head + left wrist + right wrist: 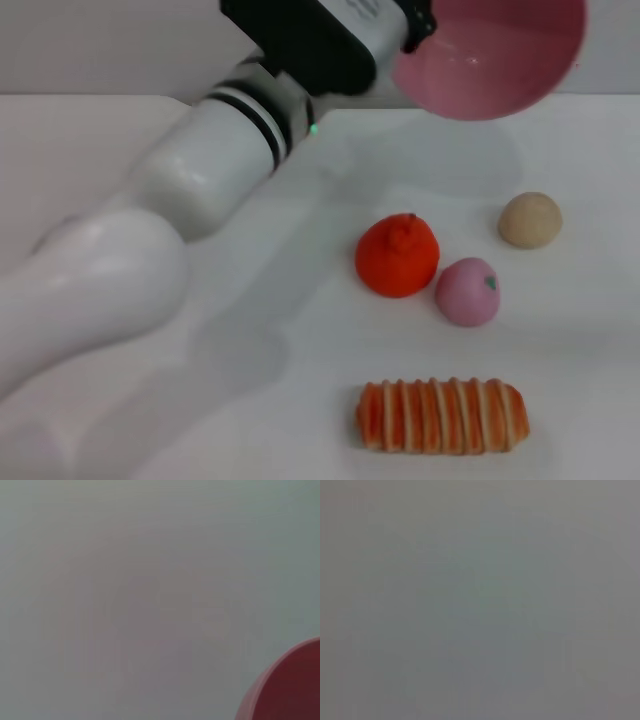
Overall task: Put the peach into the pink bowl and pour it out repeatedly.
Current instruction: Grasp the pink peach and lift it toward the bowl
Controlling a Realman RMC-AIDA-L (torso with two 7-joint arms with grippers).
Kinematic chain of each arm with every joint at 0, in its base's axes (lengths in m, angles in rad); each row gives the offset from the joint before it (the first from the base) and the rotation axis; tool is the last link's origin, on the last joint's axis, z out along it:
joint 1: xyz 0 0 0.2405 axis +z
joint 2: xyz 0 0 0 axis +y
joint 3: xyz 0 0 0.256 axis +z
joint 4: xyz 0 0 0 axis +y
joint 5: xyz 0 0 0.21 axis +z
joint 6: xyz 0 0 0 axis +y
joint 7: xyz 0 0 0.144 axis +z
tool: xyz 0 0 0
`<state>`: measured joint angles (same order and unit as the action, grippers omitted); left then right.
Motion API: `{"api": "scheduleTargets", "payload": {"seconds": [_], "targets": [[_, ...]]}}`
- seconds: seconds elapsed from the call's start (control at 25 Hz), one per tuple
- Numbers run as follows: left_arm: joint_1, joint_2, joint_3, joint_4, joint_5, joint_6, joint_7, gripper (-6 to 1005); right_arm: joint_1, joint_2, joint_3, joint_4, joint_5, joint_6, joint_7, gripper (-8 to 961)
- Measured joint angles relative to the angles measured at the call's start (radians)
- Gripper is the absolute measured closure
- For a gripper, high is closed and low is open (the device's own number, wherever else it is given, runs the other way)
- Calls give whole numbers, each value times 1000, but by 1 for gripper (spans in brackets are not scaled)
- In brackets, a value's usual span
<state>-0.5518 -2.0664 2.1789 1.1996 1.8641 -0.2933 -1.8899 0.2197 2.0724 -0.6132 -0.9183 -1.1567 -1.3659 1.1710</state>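
Observation:
My left arm reaches across the head view, and its gripper is shut on the rim of the pink bowl. It holds the bowl up in the air at the top right, tipped on its side with the opening facing me and nothing inside. An edge of the bowl also shows in the left wrist view. The peach lies on the white table, below the bowl and apart from it. My right gripper is out of view, and the right wrist view shows only plain grey.
An orange-red fruit sits just left of the peach, almost touching it. A beige ball lies farther back on the right. A striped bread roll lies near the front edge. The table is white.

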Motion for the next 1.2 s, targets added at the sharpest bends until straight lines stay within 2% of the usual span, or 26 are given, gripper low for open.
{"api": "scheduleTargets", "payload": {"seconds": [0.08, 0.12, 0.16, 0.28, 0.32, 0.44, 0.52, 0.6, 0.72, 0.88, 1.0, 1.2], "targets": [[-1, 0, -73, 1, -1, 100, -39, 960, 4, -2, -11, -14, -39, 1, 47, 419], [-9, 0, -166, -1, -3, 221, -81, 960, 12, -3, -17, -54, -110, -1, 113, 419], [-9, 0, -166, -1, -3, 221, -81, 960, 12, -3, -17, -54, -110, -1, 113, 419], [-54, 3, -396, -36, -3, 515, -175, 960, 22, -1, -46, -131, -230, -9, 210, 419], [-66, 4, -444, -47, -3, 562, -190, 960, 24, -1, -62, -158, -267, -11, 242, 419], [-132, 11, -674, -116, 21, 826, -261, 960, 31, -1, -116, -261, -388, -34, 361, 418], [-188, 17, -845, -177, 80, 1013, -310, 960, 42, -1, -142, -323, -470, -66, 444, 418], [-223, 19, -954, -209, 170, 1133, -356, 960, 61, -2, -161, -389, -558, -113, 534, 418], [-248, 28, -1017, -216, 325, 1239, -445, 960, 100, -4, -190, -488, -699, -205, 661, 419], [-267, 56, -1017, -212, 455, 1387, -546, 960, 168, -4, -248, -625, -919, -313, 845, 419], [-272, 68, -1022, -211, 512, 1518, -575, 960, 229, -4, -316, -707, -1118, -369, 986, 419], [-244, 73, -1023, -200, 569, 1603, -610, 960, 305, -1, -482, -693, -1371, -376, 1095, 418]]}}
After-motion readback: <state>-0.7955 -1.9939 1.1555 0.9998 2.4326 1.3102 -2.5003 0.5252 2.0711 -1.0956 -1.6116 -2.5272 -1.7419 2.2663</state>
